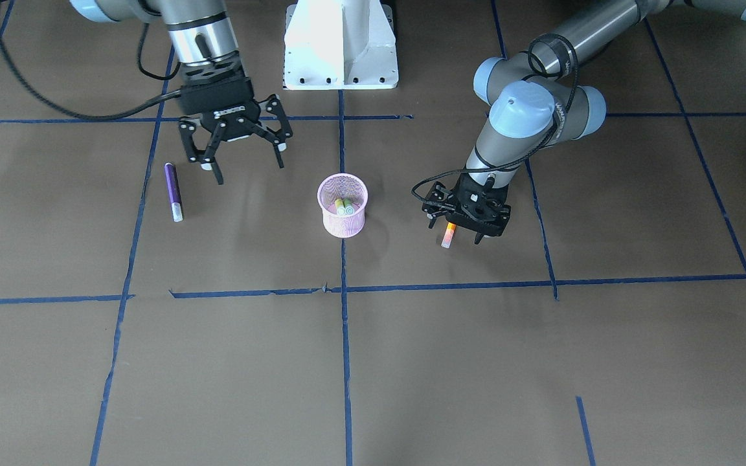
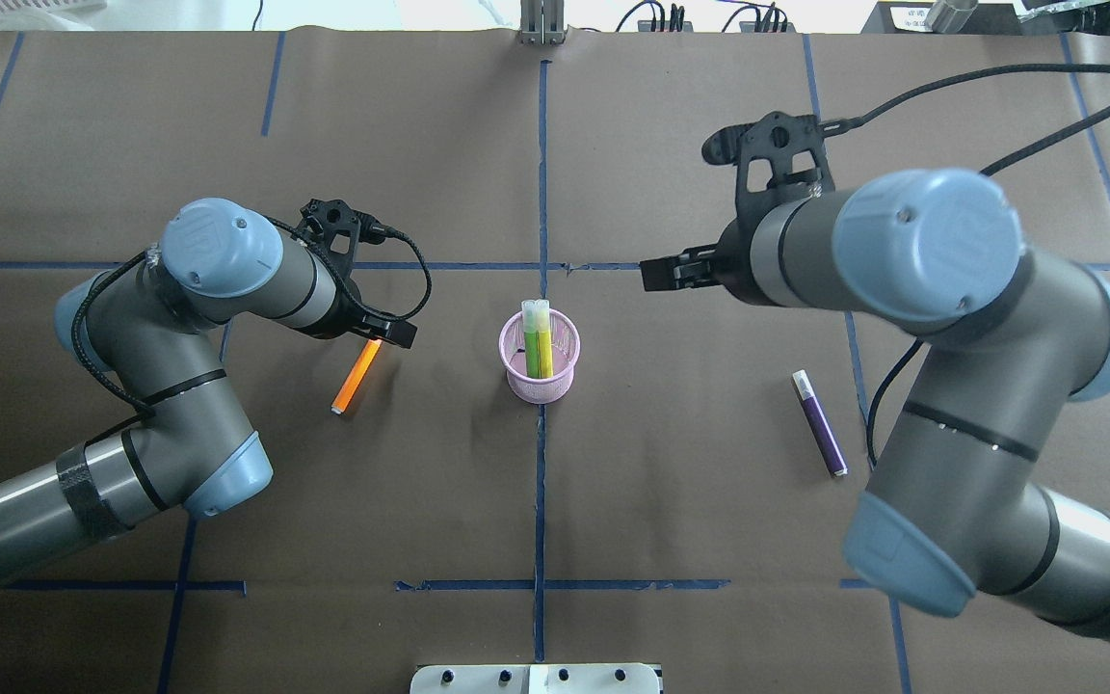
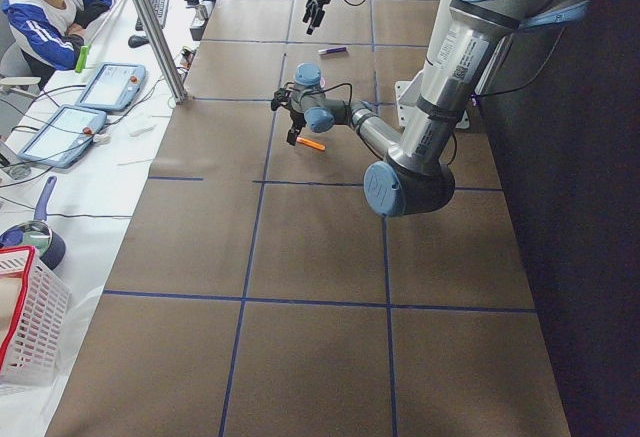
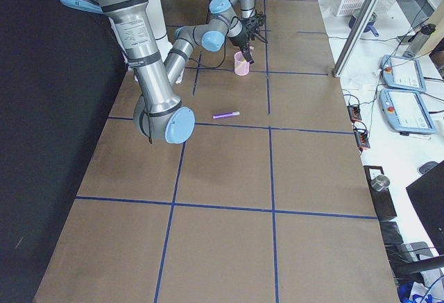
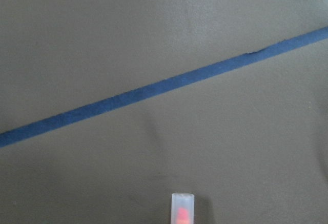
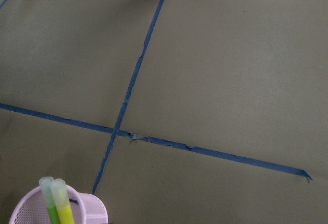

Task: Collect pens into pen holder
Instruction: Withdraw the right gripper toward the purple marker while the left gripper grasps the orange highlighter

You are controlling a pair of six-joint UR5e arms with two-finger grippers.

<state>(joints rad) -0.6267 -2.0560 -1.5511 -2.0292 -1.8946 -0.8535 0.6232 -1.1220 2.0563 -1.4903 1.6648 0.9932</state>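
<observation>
The pink mesh pen holder point(image 1: 342, 217) stands at the table's middle and holds a green and a yellow pen; both also show in the overhead view, the holder point(image 2: 563, 371) and the pens point(image 2: 539, 349). An orange pen point(image 2: 355, 378) lies flat to the holder's left. My left gripper point(image 1: 454, 233) is low over its far end with the fingers spread on either side, open. The pen's pale tip point(image 5: 183, 208) shows in the left wrist view. A purple pen point(image 2: 820, 436) lies on the right. My right gripper point(image 1: 247, 169) is open and empty, raised, between the holder and the purple pen point(image 1: 173, 191).
Blue tape lines point(image 1: 344, 336) cross the brown paper table. The robot's white base point(image 1: 340, 45) stands at the back centre. Operators' tablets point(image 3: 60, 132) and a basket point(image 3: 30, 322) sit past the table's far side.
</observation>
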